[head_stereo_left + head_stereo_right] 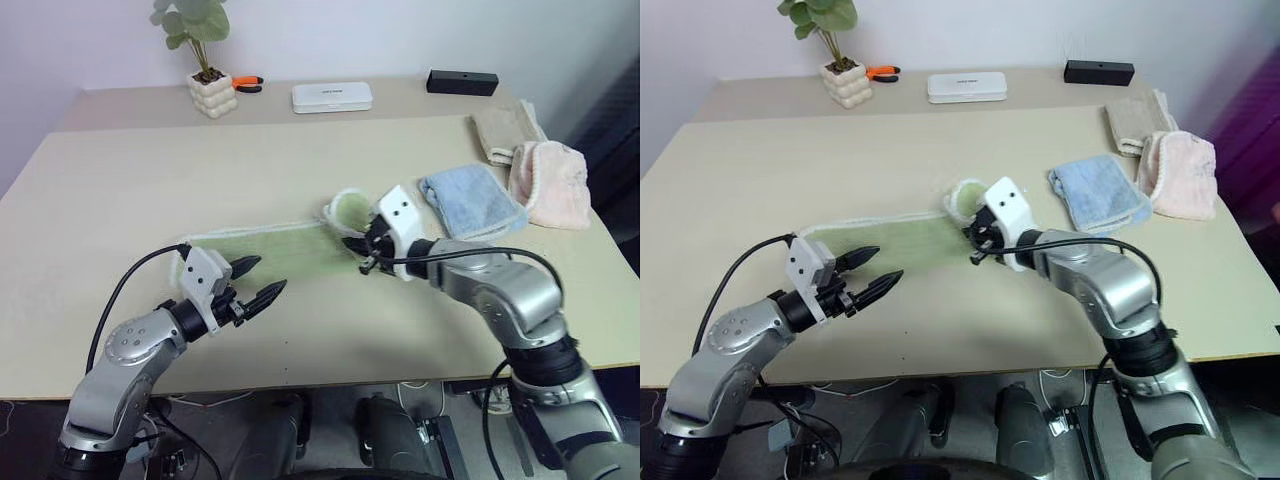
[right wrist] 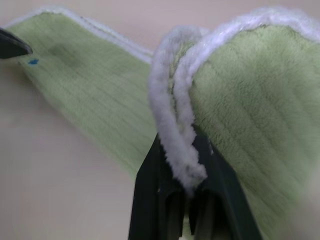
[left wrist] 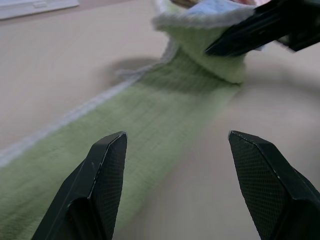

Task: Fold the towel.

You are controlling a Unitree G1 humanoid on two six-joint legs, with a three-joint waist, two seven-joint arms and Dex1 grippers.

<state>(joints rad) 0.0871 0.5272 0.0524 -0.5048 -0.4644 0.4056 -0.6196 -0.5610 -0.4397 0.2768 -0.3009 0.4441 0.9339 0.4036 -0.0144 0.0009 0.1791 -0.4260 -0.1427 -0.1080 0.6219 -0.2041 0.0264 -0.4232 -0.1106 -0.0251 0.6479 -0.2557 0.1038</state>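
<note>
Green towel [image 1: 285,250] lies as a long strip at mid-frame on the desk [image 1: 130,200].
Right gripper [image 1: 366,250] fingers pinch its raised end; the right wrist view shows doubled white edging clamped. Left gripper [image 1: 258,282] fingers stand wide.

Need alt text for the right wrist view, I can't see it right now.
The right gripper is shut on the towel, pinching its white edging so the end stands up in a fold. The rest lies flat on the table.
</note>
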